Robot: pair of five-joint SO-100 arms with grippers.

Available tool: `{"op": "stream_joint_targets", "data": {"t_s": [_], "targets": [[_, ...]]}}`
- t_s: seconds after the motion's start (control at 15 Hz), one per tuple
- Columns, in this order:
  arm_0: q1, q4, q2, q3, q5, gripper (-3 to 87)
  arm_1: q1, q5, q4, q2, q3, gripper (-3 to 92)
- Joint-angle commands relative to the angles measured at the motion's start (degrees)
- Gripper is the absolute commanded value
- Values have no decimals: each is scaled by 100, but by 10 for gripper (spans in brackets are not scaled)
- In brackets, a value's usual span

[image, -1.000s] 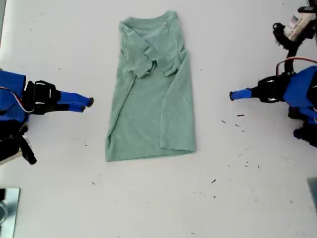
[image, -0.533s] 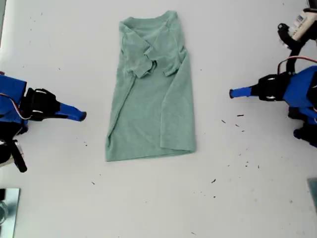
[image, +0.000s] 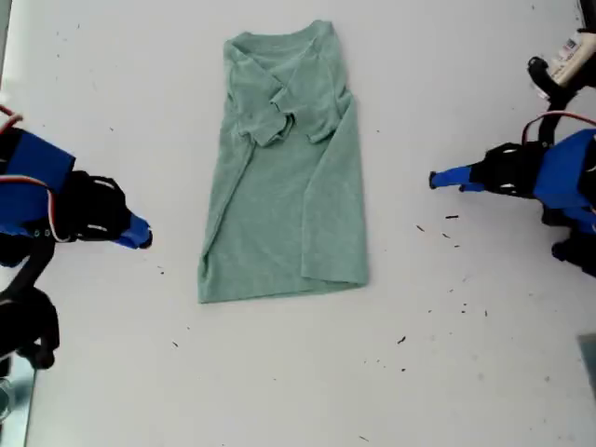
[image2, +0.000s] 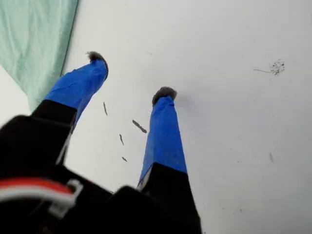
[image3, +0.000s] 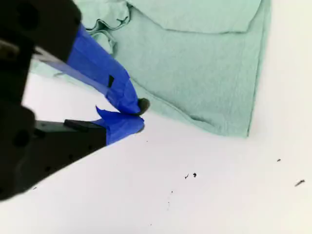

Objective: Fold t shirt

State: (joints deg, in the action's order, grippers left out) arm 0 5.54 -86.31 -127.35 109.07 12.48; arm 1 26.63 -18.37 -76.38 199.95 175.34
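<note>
The t shirt (image: 284,186) lies flat mid-surface, neck twd the exterior view's top, hem twd its bottom. Both long sides are already turned in, so it reads as a narrow strip w/ the sleeves bunched on the chest. My guess: the lengthwise folds are done and the crosswise fold is what's left, hence both arms clear of the cloth, one per side, w/ nothing in hand. My first end effector (image: 436,178) is at the exterior view's right, near the shirt's edge but apart from it. Its fingers stand spread w/ bare surface and a few dark specks (image2: 139,126) between them, and only a corner of green shows beyond one tip. My second end effector (image: 142,235) is at the exterior view's left, also off the cloth. Its wrist view shows the taped tips pressed together on nothing, w/ the shirt's side edge and hem corner just ahead. Prob. next each needs a hem corner, so this one must part its tips first. The surface (image: 466,372) is plain white and matte, w/ small dark crumbs scattered, mostly twd the exterior view's right and bottom. No person in view; can't tell much of the room beyond the surface.
</note>
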Motion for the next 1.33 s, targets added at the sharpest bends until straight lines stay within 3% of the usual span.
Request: {"op": "stream_joint_targets", "data": {"t_s": [0.0, 0.07, 0.33, 0.53, 0.73, 0.8, 0.87, 0.93, 1.07, 1.27], "targets": [[132, -369, 932, -1573, -237, 159, 0, -97, -18, 70, 255, 215], [105, -369, 1134, -1591, -369, 243, 9, -88, -18, 70, 255, 215], [44, 26, 2048, -1318, -721, 272, -18, -105, -18, 70, 255, 213], [-114, 914, 2092, -185, -800, 273, -97, -105, -18, 70, 255, 210], [-149, 2382, 2470, 940, -940, 267, -185, -97, -18, 70, 255, 208], [-167, 2610, 2900, 976, -993, 256, -211, -88, -18, 70, 255, 206], [-202, 2716, 3366, 905, -1028, 208, -211, -79, -18, 70, 255, 204], [-246, 2786, 3674, 835, -1020, -2, -211, -79, -18, 70, 255, 204], [-246, 2689, 3437, 800, -835, -3, -202, -97, -18, 70, 255, 201], [-536, 1846, 1934, 554, -765, -3, -193, -88, -18, 70, 255, 199]]}}
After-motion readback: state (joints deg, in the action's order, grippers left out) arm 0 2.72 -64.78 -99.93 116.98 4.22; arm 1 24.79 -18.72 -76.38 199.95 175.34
